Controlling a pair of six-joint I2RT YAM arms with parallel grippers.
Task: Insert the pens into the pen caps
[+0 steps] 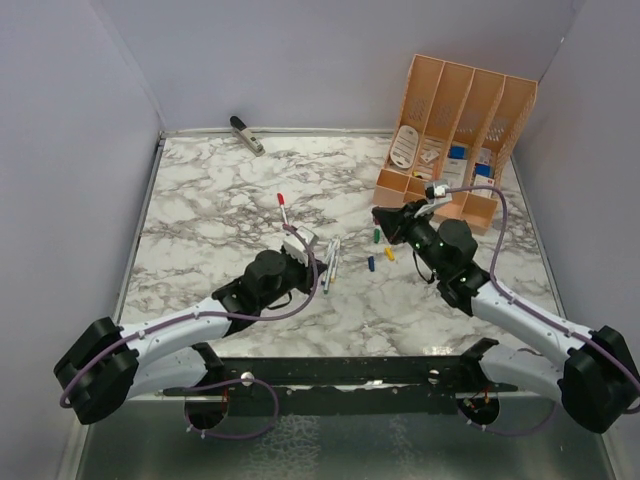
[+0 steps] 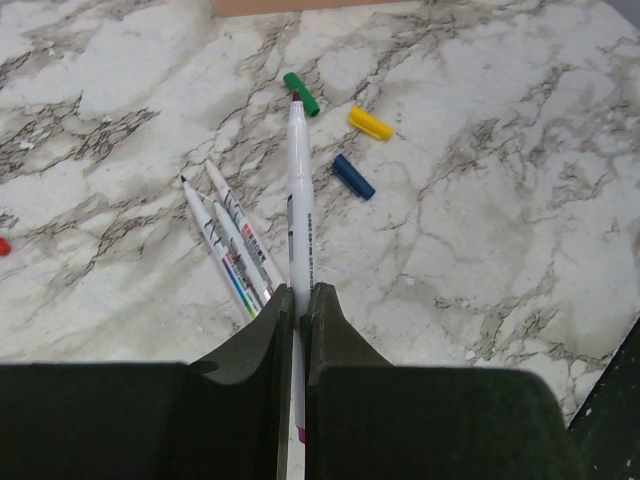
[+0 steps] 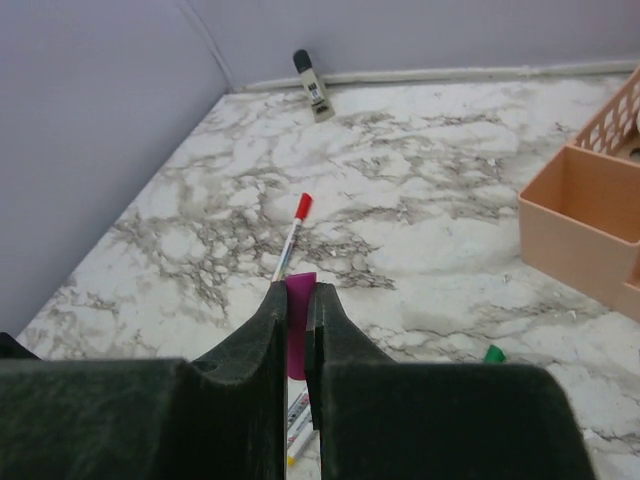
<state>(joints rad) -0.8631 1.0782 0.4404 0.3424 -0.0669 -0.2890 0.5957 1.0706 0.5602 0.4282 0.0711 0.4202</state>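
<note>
Marble tabletop [image 1: 200, 200]: white with grey veining; bears the organiser and the loose items below.
Peach organiser [image 1: 455, 140]: perforated plastic with several compartments, at the far right of the tabletop; reference for all positions.
Left gripper [image 2: 300, 292]: jaws pressed together on the barrel of one pen; well apart from the organiser, to its left and nearer the arm bases.
Held pen [image 2: 299, 190]: white barrel, uncapped, dark tip pointing away from the fingers toward the organiser.
Right gripper [image 3: 297, 290]: jaws closed tight around a single cap; just in front of the organiser's near left corner.
Magenta cap [image 3: 298, 330]: pinched in the right gripper, its top end showing above the fingertips.
Loose pens [image 2: 240, 250]: what look like three white barrels lying side by side, left of the organiser, near the left gripper.
Red-capped pen [image 3: 292, 235]: lies alone, further left of the organiser than the loose pens.
Green cap [image 2: 301, 94]: loose on the marble, nearest the organiser of the three loose caps.
Yellow cap [image 2: 370, 122]: loose, near the organiser's front, apart from the others.
Blue cap [image 2: 353, 176]: loose, furthest of the three from the organiser.
Grey clip tool [image 1: 247, 134]: by the far wall, well left of the organiser.
</note>
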